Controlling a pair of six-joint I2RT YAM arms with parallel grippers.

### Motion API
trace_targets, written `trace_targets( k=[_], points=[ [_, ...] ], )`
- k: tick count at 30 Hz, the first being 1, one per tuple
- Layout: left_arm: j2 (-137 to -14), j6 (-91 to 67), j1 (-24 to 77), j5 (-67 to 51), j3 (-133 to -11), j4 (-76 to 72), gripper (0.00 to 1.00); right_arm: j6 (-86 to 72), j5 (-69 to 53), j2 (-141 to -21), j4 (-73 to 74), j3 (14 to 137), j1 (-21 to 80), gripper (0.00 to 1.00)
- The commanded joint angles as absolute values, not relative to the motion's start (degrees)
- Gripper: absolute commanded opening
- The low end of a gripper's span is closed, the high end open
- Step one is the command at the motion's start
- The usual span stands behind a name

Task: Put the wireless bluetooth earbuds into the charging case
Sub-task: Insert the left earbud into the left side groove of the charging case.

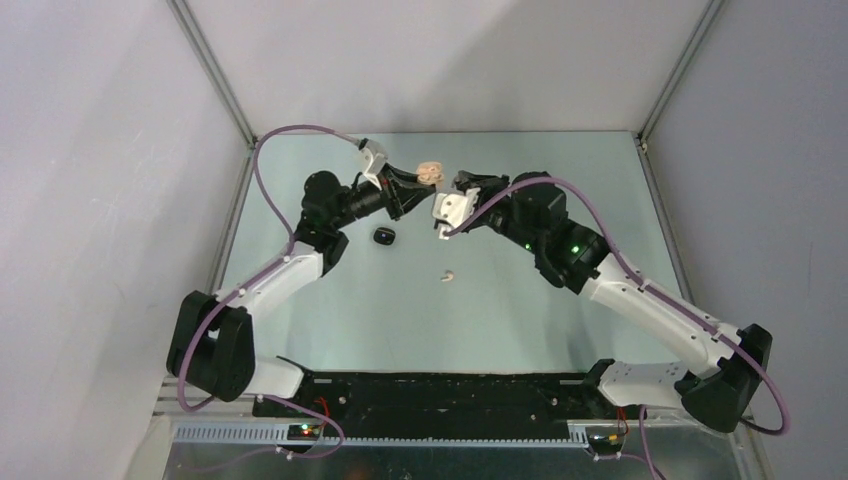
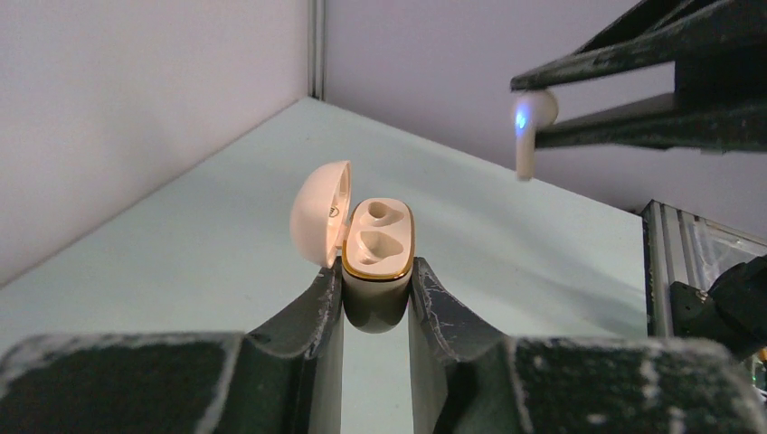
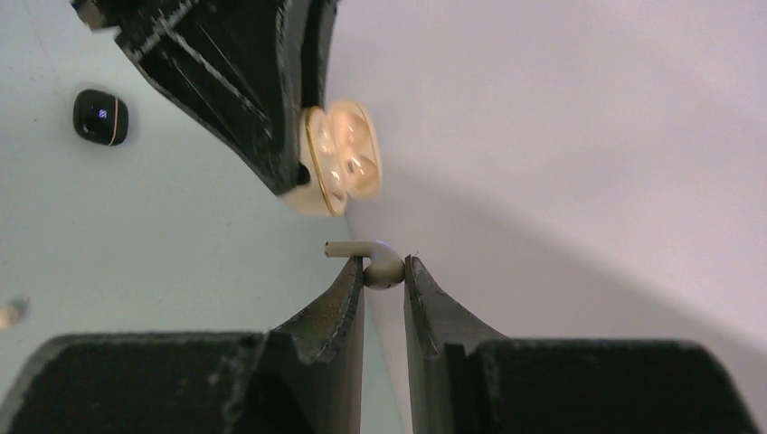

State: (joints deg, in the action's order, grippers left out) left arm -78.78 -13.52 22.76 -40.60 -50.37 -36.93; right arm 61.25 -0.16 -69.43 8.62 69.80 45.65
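Case (image 1: 430, 172) hangs left of one earbud (image 2: 532, 116); second earbud (image 1: 449, 275) lies on table (image 1: 520, 310).

The fingers (image 2: 307, 325) of my left gripper (image 2: 375, 271) look like matt black plastic, scuffed and scratched pale along their edges. Those of my right gripper (image 3: 384, 264) are less worn and smoother. The cream-white plastic charging case (image 2: 378, 237) is smooth and glossy, with a shiny gold, metal-looking band round its rim. The small cream-white plastic earbud (image 3: 380, 269) has a smooth, soft sheen. The black pebble-shaped plastic case (image 3: 100, 117) is glossy. The pale green table top (image 2: 181, 271) is matt and smooth.
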Motion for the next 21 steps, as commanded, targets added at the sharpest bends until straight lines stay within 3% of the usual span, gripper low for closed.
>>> trace_targets(
  k=[1, 21],
  points=[
    [-78.61, -11.67, 25.01, -37.52, -50.46, -46.45, 0.00, 65.09, 7.23, -69.78, 1.30, 69.26, 49.15, 0.00],
    [-76.52, -9.58, 28.29, -41.27, -47.90, -48.52, 0.00, 62.09, 6.67, -71.89, 3.92, 71.58, 51.56, 0.00]
  ],
)
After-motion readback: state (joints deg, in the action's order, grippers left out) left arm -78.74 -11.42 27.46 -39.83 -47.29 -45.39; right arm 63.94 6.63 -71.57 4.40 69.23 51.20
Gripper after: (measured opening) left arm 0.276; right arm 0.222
